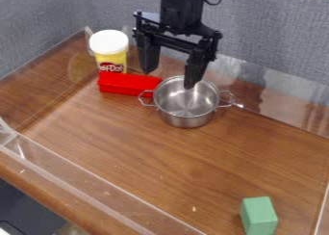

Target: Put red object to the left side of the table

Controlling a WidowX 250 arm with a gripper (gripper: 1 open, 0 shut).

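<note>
The red object (126,85), a small flat bright red block, lies on the brown wooden table (115,152) toward the back, just in front of a yellow jar and left of a steel pot. My black gripper (172,64) hangs pointing straight down above the gap between the block and the pot. Its two fingers stand wide apart, open, with nothing between them. The right finger overlaps the pot's far rim in this view; the left finger ends above the block's right end.
A white-lidded yellow jar (110,52) stands behind the block. The steel pot (188,102) sits to its right. A green cube (259,215) rests near the front right corner. Low clear plastic walls (38,171) border the tabletop.
</note>
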